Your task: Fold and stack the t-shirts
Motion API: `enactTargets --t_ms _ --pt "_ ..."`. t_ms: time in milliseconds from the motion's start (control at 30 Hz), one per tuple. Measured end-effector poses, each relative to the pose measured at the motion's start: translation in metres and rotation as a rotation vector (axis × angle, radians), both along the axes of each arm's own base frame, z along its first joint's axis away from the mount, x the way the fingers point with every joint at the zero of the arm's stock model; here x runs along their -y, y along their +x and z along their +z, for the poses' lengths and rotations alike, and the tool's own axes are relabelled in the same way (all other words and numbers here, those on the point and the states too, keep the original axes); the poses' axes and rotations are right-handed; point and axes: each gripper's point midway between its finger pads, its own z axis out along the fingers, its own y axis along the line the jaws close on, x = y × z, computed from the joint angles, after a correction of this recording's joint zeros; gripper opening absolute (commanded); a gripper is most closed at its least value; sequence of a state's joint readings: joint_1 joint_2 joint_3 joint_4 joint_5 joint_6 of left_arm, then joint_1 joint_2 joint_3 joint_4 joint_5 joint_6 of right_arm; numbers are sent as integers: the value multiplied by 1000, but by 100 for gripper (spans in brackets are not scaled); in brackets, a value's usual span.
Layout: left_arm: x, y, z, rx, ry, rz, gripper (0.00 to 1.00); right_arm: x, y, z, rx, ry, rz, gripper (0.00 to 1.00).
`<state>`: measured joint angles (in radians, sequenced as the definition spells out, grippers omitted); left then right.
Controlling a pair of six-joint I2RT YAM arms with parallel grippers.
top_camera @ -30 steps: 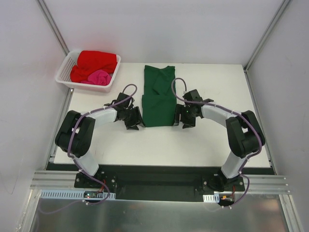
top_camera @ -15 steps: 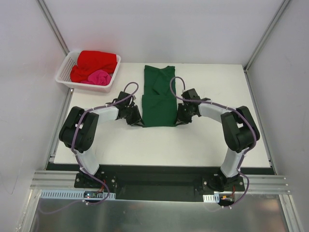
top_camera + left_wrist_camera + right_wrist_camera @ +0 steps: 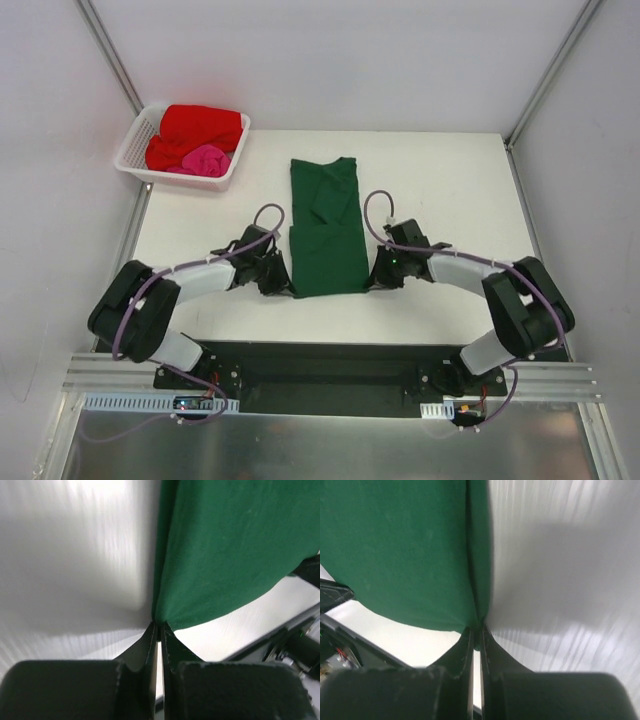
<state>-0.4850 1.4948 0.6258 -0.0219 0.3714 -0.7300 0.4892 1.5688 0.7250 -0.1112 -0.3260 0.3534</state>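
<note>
Both jaws pinch near corners of the green t-shirt [image 3: 325, 235] (white table [image 3: 450, 180] either side).

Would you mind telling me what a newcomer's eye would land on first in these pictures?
The dark green t-shirt lies as a long folded strip in the middle of the table, its near corners pinched in the shut jaws of the left arm and right arm. At the far left, a white basket holds a red t-shirt and a pink t-shirt.
</note>
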Motion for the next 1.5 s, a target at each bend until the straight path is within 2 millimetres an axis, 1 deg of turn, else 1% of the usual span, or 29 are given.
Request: enactTargets --t_ms 133,167,200,233,267,300,367,433,500,600,667,767,867,933,1033,1133,1200,1300,1433,1500 --pt "7 -55 0 -41 15 -60 0 -2 -48 1 -21 2 28 1" --pt "7 -67 1 -53 20 -70 0 -2 -66 0 -33 -6 43 1" --pt "5 -80 2 -69 27 -78 0 0 -74 0 -45 -10 36 1" --pt "3 -92 4 -84 33 -82 0 -2 -91 1 -57 -19 56 1" --pt "0 -99 8 -92 39 -77 0 0 -103 2 -64 -28 58 1" --pt "-3 -104 13 -97 41 -64 0 1 -115 6 -66 -36 62 1" --pt "-7 -107 26 -75 28 -34 0 2 -127 17 -46 -31 54 1" --pt "-11 -106 42 -46 8 0 0 1 -130 34 -6 -8 38 1" --pt "-11 -102 59 -22 -6 24 0 3 -128 48 28 3 14 1" --pt "-8 -89 90 37 -11 52 0 4 -116 73 81 -9 -27 1" --pt "-6 -73 116 96 -10 73 0 4 -105 92 123 -28 -48 1" --pt "-3 -53 145 168 1 86 0 4 -86 126 194 -59 -69 1" --pt "-6 -23 167 230 19 124 0 2 -60 162 278 -81 -95 1" --pt "-9 -4 177 262 32 144 0 3 -41 177 314 -100 -116 1" --pt "-9 21 185 298 34 161 0 7 -17 183 334 -134 -136 1" --pt "-7 46 188 317 27 173 0 9 6 186 344 -162 -138 1" --pt "-7 58 187 321 31 176 0 9 20 186 346 -168 -134 1" --pt "-4 81 185 323 24 184 0 11 45 184 340 -174 -138 1" --pt "-2 110 180 321 23 193 0 11 82 176 321 -178 -136 1" --pt "-3 127 176 318 29 200 0 9 96 172 313 -177 -123 1"
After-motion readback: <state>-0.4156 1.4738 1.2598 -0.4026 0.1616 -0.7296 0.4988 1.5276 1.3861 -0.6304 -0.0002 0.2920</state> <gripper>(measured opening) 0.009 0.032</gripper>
